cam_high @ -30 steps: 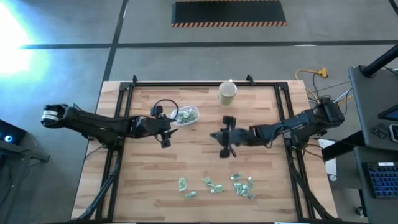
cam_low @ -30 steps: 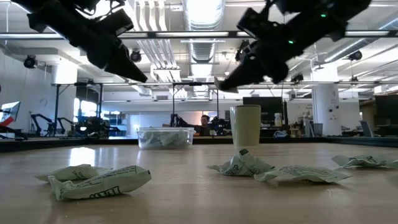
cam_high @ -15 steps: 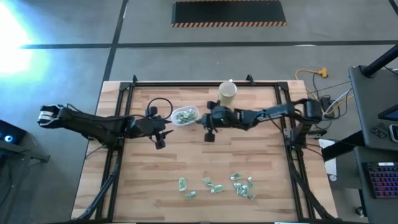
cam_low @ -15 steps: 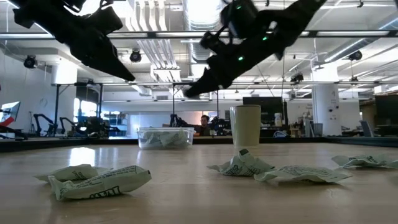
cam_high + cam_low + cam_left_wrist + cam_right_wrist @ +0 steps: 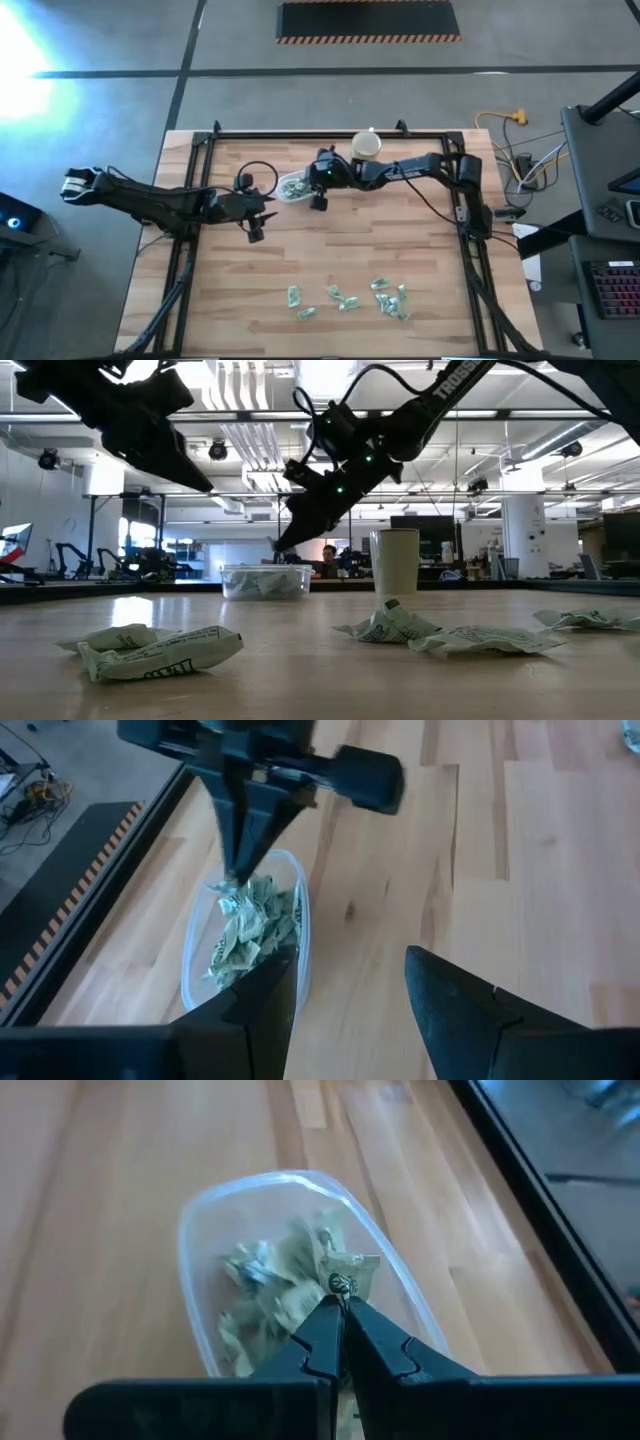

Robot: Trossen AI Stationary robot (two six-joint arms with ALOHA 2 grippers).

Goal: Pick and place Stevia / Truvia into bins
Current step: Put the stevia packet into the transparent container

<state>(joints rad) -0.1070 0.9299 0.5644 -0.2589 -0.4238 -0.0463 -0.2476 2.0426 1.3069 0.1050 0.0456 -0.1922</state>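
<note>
The clear bin [image 5: 297, 186] stands on the table's far half, with several pale green sachets [image 5: 262, 1285] lying in it. My right gripper [image 5: 340, 1298] hangs just above the bin [image 5: 265, 580], shut on one sachet [image 5: 343, 1272]. My left gripper [image 5: 350, 970] is open and holds nothing; it hovers beside the bin on the bin's left [image 5: 266, 203]. More sachets [image 5: 345, 298] lie scattered on the table near the front edge. My right gripper pinches a crumpled sachet by one end [image 5: 345, 1283] between the free ends of its two fingers. The fingers [image 5: 236, 840] slant down from the table's right. The sachet hangs at the tips [image 5: 226, 885] over the sachets in the bin, clear of the table.
A beige cup [image 5: 366, 148] stands upright just right of the bin, close to my right arm [image 5: 400, 170]. A black frame rail [image 5: 330, 134] runs along the table's far edge. Bare wood lies between the bin and the scattered sachets.
My right gripper has swung from the table's middle toward the left and far side, staying shut, and now hangs over the bin. My left gripper has drawn back a little toward the left edge.
</note>
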